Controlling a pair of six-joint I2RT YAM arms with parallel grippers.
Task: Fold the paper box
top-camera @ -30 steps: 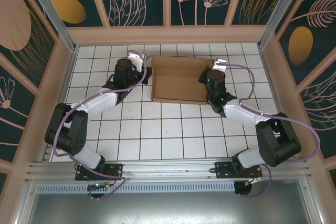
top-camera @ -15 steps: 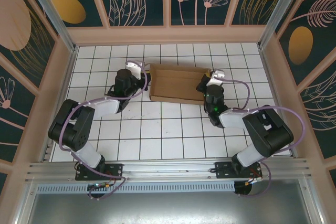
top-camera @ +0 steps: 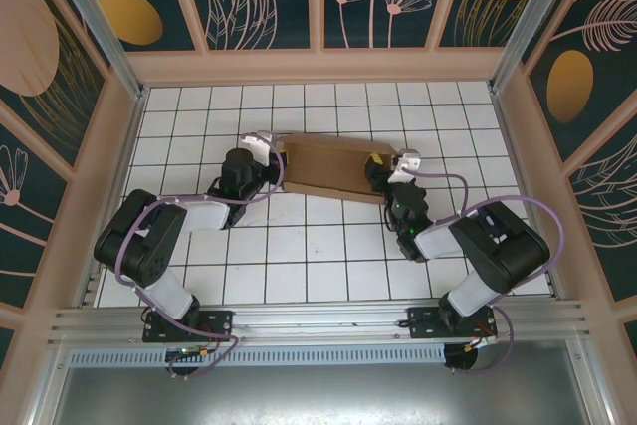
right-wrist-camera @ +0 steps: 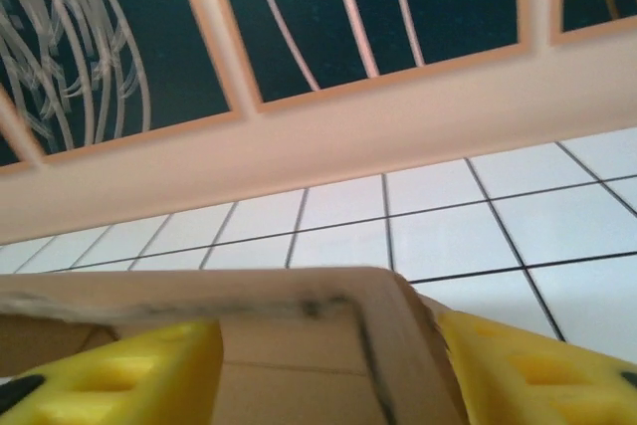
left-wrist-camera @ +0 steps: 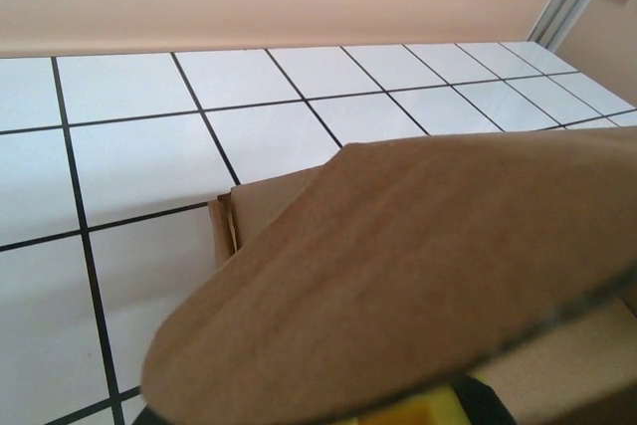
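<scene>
The paper box (top-camera: 328, 166) is plain brown cardboard lying across the middle of the tiled floor, open at the top with its inside showing. My left gripper (top-camera: 273, 162) presses against the box's left end. In the left wrist view a rounded cardboard flap (left-wrist-camera: 418, 276) covers the jaws, and a bit of yellow fingertip (left-wrist-camera: 438, 408) shows under it. My right gripper (top-camera: 377, 172) is at the box's right end. In the right wrist view its yellow fingers (right-wrist-camera: 149, 375) stand wide apart, open, with the box's corner (right-wrist-camera: 378, 291) between them.
White tiles with black lines (top-camera: 299, 246) cover the floor between the box and the arm bases. A beige low wall (top-camera: 318, 67) with dark patterned panels above it closes the back. Side walls (top-camera: 109, 176) stand left and right.
The box is still an open tray but looks narrower from above. Both grippers came toward the near side. The right gripper's fingers have spread apart.
</scene>
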